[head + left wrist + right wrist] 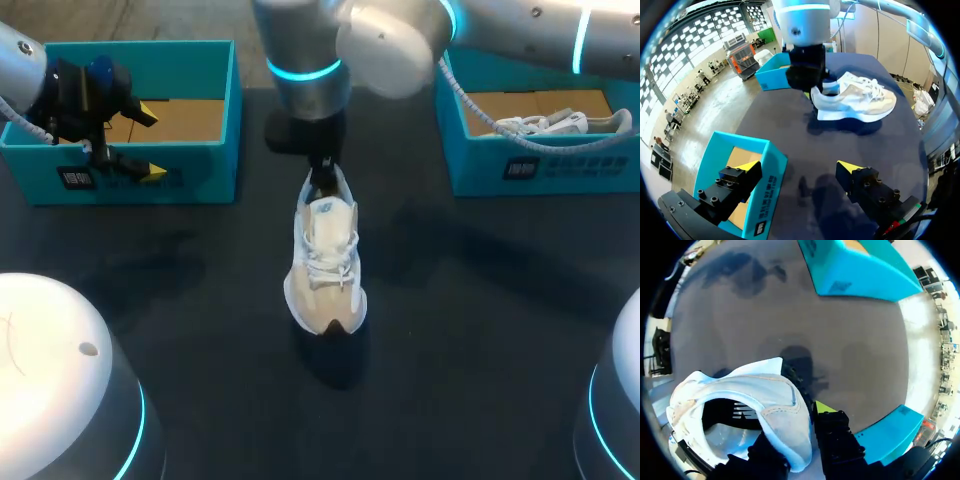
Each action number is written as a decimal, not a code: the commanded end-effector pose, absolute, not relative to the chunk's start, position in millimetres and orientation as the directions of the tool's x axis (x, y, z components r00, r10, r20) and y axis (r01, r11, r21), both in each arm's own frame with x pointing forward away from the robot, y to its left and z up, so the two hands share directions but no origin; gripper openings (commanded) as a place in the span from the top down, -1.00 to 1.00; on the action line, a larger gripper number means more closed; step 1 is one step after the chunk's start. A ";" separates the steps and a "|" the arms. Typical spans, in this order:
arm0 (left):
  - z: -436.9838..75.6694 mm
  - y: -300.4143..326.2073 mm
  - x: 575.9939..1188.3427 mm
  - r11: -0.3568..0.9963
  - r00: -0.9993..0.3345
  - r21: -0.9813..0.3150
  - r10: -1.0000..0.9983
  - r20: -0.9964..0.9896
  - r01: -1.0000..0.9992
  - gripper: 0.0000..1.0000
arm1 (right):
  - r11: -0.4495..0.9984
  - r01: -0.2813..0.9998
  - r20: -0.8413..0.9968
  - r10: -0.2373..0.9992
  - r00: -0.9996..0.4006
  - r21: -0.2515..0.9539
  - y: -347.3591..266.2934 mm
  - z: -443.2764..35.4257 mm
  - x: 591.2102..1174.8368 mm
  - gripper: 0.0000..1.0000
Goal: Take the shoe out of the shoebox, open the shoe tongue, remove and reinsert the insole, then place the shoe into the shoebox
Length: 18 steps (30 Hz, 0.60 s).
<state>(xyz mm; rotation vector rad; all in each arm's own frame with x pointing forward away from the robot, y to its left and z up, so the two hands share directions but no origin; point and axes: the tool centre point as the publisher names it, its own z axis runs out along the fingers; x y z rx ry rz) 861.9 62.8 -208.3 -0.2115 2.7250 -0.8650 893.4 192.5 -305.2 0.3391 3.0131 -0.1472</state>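
A white shoe (325, 265) hangs over the dark table (470, 300) in the middle, toe toward the near edge. My right gripper (320, 182) is lifting it by the heel. In the right wrist view one finger is inside the shoe (740, 400) and the yellow-tipped one outside, so the right gripper (795, 427) is shut on the heel collar. The left wrist view shows the shoe (855, 100) side-on with the right gripper (812, 92) at its heel. My left gripper (140, 143) hangs open over the left teal shoebox (235, 100), well away from the shoe, with nothing between its fingers (747, 167).
A second teal shoebox (540, 170) at the back right holds another white shoe (550, 125). The left box (765, 170) shows only its brown cardboard floor. Two white round bases (50, 370) sit at the near corners.
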 end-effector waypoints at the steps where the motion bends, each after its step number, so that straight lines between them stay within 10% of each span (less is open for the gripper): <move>1: -208.2 63.0 861.9 0.812 -0.952 -0.581 -0.218 -0.214 -0.056 -1.00 | 0.974 0.220 -0.124 0.211 -0.970 -0.056 178.3 -247.7 877.3 1.00; 18: -208.2 63.0 861.9 0.812 -0.952 -0.581 -0.218 -0.214 -0.056 -1.00 | 0.987 0.159 -0.213 0.154 -0.965 -0.008 171.9 -169.2 869.9 1.00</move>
